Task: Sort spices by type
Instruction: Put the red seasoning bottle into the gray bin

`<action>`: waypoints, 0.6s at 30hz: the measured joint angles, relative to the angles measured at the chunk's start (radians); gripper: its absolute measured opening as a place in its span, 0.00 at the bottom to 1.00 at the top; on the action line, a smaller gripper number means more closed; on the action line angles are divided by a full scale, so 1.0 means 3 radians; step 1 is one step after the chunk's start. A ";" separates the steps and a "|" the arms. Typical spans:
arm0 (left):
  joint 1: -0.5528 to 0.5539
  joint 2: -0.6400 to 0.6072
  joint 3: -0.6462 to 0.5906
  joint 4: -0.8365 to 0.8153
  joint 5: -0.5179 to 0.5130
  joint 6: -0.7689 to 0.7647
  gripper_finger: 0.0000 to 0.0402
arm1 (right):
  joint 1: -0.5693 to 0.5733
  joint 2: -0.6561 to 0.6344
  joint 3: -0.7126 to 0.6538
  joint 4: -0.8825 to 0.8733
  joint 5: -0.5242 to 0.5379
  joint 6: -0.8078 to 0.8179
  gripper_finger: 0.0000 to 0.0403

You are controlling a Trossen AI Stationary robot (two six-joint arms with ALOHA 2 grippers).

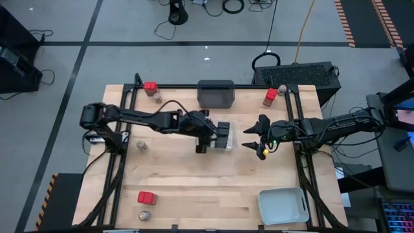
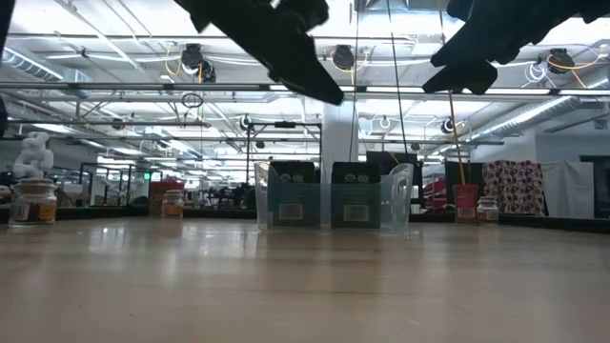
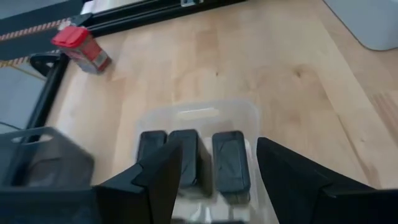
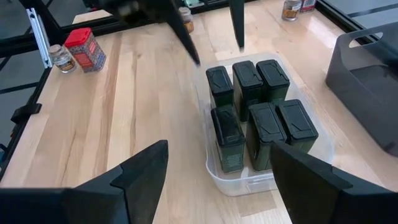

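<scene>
Six black boxes (image 4: 258,115) sit packed in the clear tray (image 1: 231,137) mid-desk — left claw (image 1: 206,142) hovers over them, fingers parted and empty, right claw (image 1: 253,137) spread wide just beside the tray.

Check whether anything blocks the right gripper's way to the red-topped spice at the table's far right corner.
Nothing visible does. The right gripper hangs open beside the clear tray of black boxes. Bare tabletop lies between it and the red-topped spice; a round jar stands just beyond, touching or nearly so.
</scene>
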 joint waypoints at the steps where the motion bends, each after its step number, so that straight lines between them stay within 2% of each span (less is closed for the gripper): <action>1: 0.0001 -0.0054 0.0000 -0.0067 -0.0023 0.0000 0.53 | 0.0000 0.0000 0.0000 -0.0004 0.0000 0.0000 0.65; 18: -0.0137 -0.0760 -0.0073 -0.1276 -0.0333 -0.0451 0.53 | 0.0000 0.0000 0.0000 -0.0022 -0.0001 -0.0001 0.65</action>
